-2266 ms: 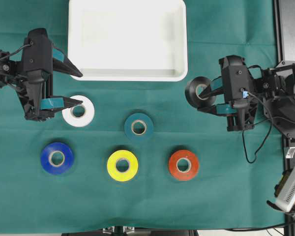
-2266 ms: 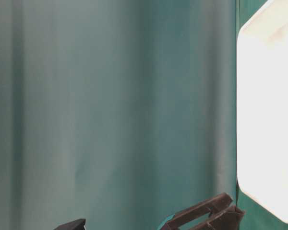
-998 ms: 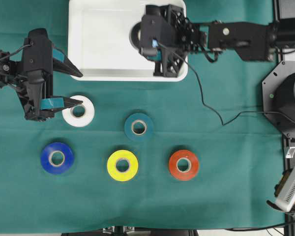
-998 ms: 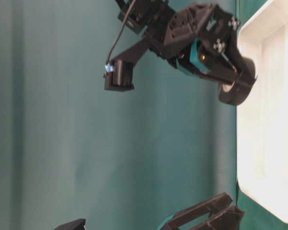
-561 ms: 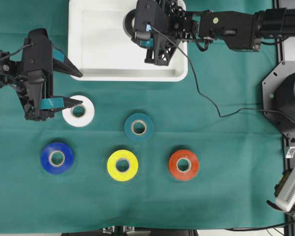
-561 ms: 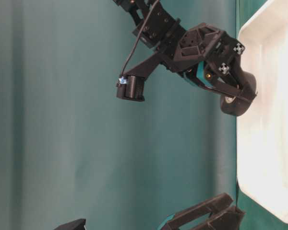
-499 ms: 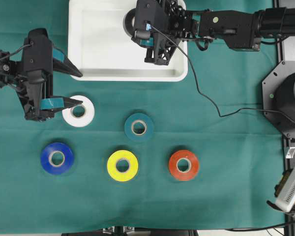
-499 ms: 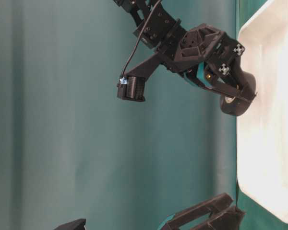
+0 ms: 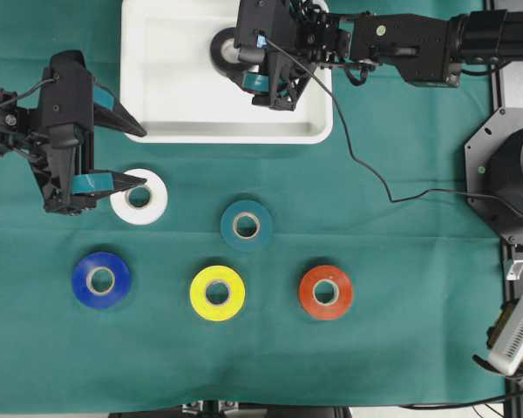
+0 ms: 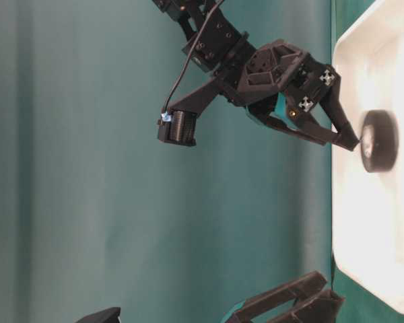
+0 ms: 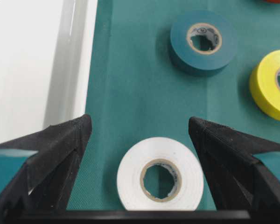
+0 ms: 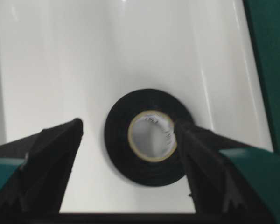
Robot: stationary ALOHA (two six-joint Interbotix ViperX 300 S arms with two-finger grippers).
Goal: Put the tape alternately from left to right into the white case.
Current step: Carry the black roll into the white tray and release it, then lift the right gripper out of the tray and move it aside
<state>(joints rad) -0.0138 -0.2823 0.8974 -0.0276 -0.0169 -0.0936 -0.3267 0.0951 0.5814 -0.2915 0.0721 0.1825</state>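
One roll of six is being counted as delivered: the black tape roll is lying flat inside the white case, toward its upper middle in the overhead view, its pale core facing upward. The right gripper is being held just above it with its jaws spread wide, nothing clamped between them; in the right wrist view the roll is being framed between the two open fingers without being touched by either, as far as can be told.

Five rolls are being left on the green cloth: the white roll, the teal roll, the blue roll, the yellow roll and the red-orange roll. All are lying flat, holes upward, so no long axis is being presented; each is round and squat, its axis standing vertical.

The left gripper is being held open just below the case's lower left corner, its lower finger reaching over the white roll, which is being seen between the jaws in the left wrist view and not gripped. By the alternating order, that roll is judged to be next in line.
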